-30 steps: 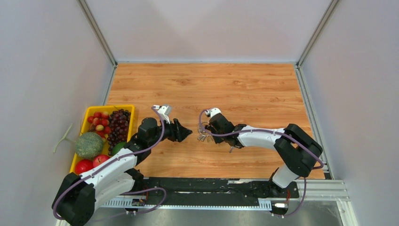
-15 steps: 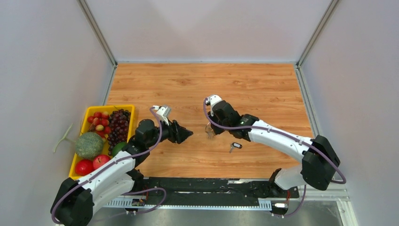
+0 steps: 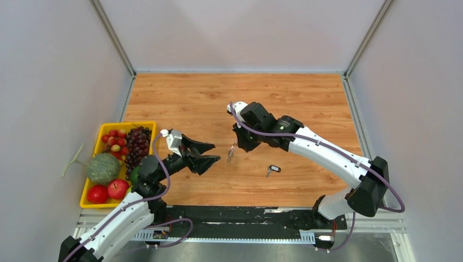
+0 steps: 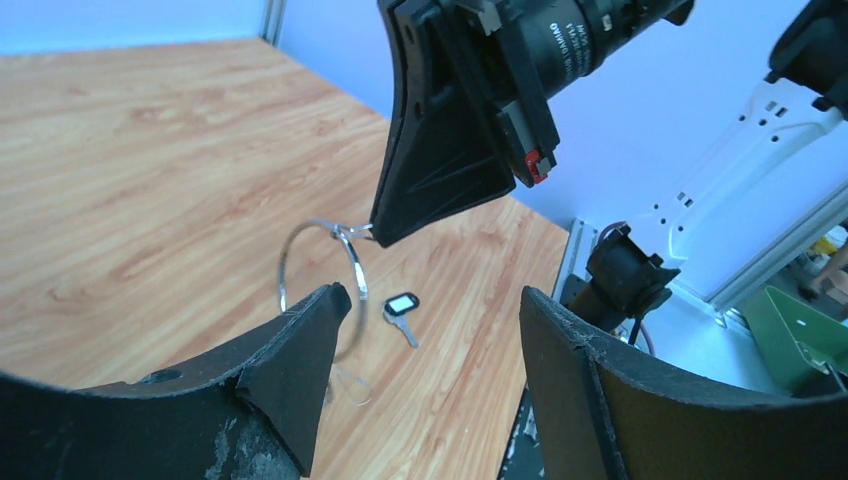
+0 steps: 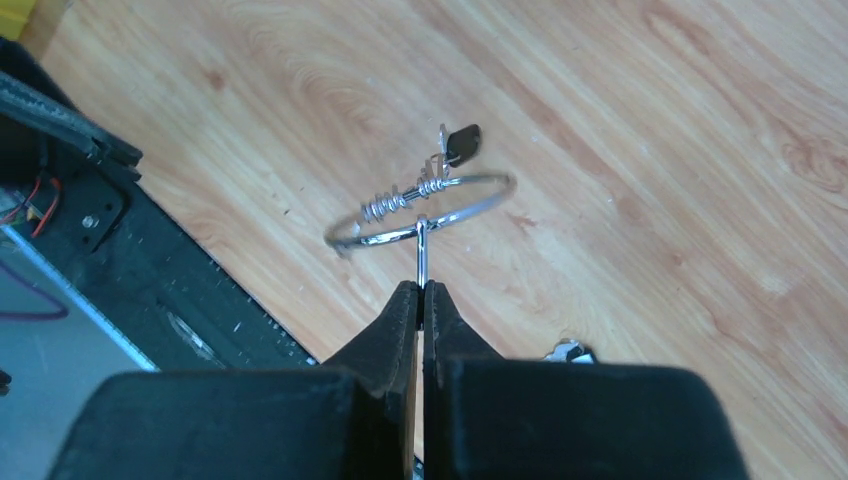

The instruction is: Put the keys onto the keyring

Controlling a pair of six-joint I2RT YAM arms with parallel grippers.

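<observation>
Your keyring (image 3: pixel 232 152) is a thin silver wire loop with a bunch of small silver pieces on it. It hangs clear of the table (image 3: pixel 295 103) from the right gripper (image 5: pixel 421 290), whose jaws are clenched on a short wire stub of the ring. One black-headed key (image 5: pixel 462 142) sits at the loop's far edge, touching the wire; you cannot tell whether it is threaded. The other black-headed key (image 3: pixel 273 170) lies flat on the wood at 4 o'clock from the ring. At the table's 9 o'clock edge the yellow tray (image 3: pixel 124 124) holds grapes (image 3: pixel 137 144), red berries (image 3: pixel 114 139), a green melon (image 3: pixel 104 167) and red apples (image 3: pixel 107 190). Your left gripper (image 3: pixel 215 152) hangs at 9 o'clock of the ring, jaws spread and grasping nothing, near it but apart
</observation>
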